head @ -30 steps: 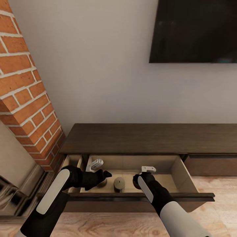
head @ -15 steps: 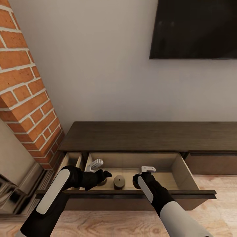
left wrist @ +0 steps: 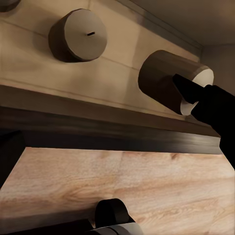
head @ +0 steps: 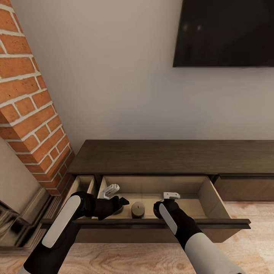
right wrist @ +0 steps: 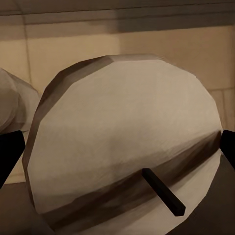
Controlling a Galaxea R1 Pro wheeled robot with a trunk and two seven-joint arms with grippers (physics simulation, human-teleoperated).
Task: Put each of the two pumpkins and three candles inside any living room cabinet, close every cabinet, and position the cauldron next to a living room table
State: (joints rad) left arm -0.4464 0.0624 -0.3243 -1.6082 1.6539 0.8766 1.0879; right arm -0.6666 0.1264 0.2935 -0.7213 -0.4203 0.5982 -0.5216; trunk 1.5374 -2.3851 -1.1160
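Note:
The low dark-brown cabinet [head: 171, 156] has its left drawer [head: 219, 201] pulled out, and both grippers hang over it. One beige candle [head: 137, 209] stands upright in the drawer between them. My right gripper [head: 156, 208] is shut on a second candle [right wrist: 122, 147], with a dark finger at each side of it. My left gripper [head: 124, 200] is open. One of its fingers [left wrist: 196, 95] rests against a third candle [left wrist: 164, 78] on the drawer floor, and the middle candle [left wrist: 81, 34] stands further along. Pumpkins, cauldron and table are out of view.
A brick fireplace column [head: 26, 102] stands close at the left of the cabinet. A dark TV [head: 224, 32] hangs on the wall above. The drawer's front panel [head: 152, 224] juts out over the wood-plank floor [head: 133, 258], between my arms and the cabinet.
The whole picture has shifted slightly, so the cabinet and drawer sit a little higher in the head view. Both arms and the candles keep the same pose.

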